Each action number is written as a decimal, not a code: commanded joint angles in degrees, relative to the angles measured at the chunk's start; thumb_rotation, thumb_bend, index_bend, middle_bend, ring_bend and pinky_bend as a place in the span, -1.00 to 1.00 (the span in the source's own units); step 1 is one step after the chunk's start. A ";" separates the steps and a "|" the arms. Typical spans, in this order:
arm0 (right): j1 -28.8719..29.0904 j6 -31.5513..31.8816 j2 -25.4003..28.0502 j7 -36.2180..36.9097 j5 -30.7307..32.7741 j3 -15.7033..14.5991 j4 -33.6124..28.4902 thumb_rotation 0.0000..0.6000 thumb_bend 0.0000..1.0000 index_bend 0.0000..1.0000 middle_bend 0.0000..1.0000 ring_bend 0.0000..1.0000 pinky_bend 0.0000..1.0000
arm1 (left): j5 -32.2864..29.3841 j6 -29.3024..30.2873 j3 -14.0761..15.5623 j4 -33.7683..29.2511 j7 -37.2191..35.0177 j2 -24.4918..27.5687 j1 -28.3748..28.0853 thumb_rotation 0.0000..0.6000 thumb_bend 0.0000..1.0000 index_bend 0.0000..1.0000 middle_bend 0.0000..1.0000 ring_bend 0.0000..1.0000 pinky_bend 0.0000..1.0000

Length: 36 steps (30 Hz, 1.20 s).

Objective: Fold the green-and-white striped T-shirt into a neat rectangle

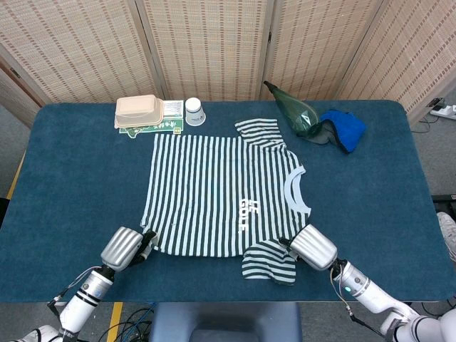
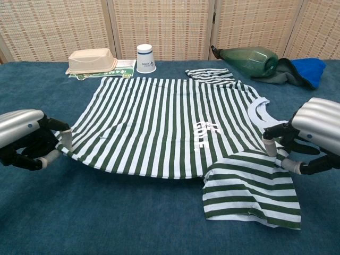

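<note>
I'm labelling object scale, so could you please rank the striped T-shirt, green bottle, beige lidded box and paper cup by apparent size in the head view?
1. Striped T-shirt, by far.
2. Green bottle and beige lidded box: too alike to rank.
3. Paper cup, smallest.

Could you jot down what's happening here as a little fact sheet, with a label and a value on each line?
Shirt: green-and-white striped T-shirt, spread on the blue table, near edge lifted off the surface
Left hand: left hand pinches the shirt's near hem corner
Right hand: right hand grips the shirt by the near sleeve
Near sleeve: hangs loose below the right hand
Far side: box, paper cup, green bottle, blue cloth
Fold: not yet made
</note>
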 commanded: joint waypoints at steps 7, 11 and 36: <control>-0.75 2.19 8.38 0.70 -2.10 -1.57 -12.66 1.00 0.19 0.49 0.91 1.00 1.00 | 2.02 5.34 3.16 -5.33 -4.78 6.54 4.35 1.00 0.17 0.20 0.83 0.72 0.96; -1.68 3.57 10.59 0.26 -4.23 -3.11 -15.84 1.00 0.19 0.49 0.91 1.00 1.00 | 4.09 8.77 5.25 -7.61 -5.75 9.78 6.83 1.00 0.17 0.20 0.83 0.72 0.96; -5.63 5.36 19.54 9.41 -12.16 -11.46 -25.20 1.00 0.17 0.52 0.92 1.00 1.00 | 14.78 18.09 14.84 -15.10 -3.90 19.14 17.93 1.00 0.17 0.23 0.83 0.72 0.96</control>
